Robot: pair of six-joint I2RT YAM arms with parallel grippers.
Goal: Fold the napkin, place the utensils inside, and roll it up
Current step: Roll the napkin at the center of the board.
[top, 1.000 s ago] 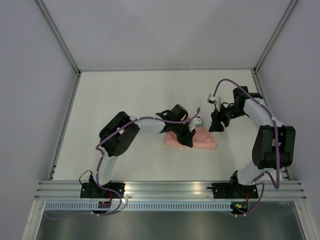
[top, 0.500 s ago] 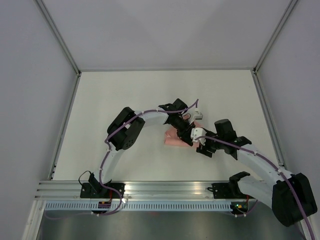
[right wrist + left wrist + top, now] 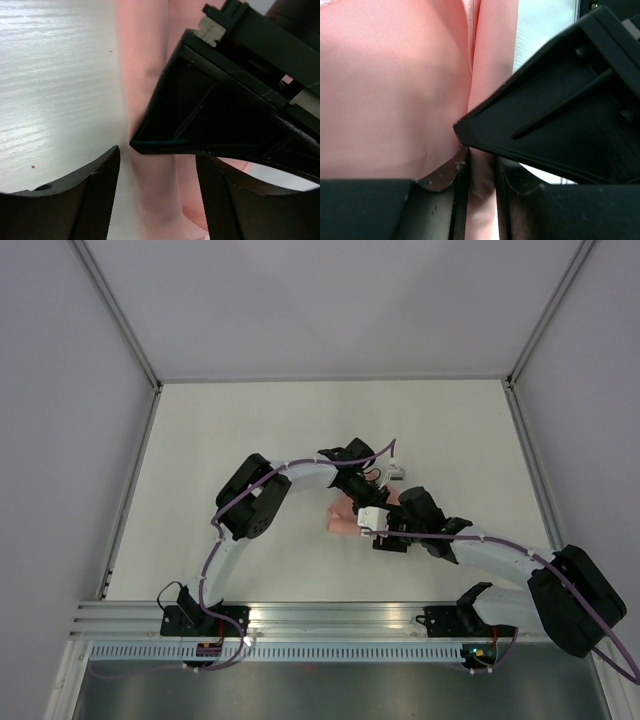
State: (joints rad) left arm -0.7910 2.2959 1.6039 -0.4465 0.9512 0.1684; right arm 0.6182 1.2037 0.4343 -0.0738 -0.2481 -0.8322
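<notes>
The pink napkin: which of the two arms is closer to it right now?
Left. The left arm has its jaws pinched on a fold of the napkin. The right arm holds its jaws open astride the napkin's edge, right beside, not gripping it.

Scanning all three views now: nothing legible anywhere. No text, label, brand, number or sign can be read on any surface in shot.
</notes>
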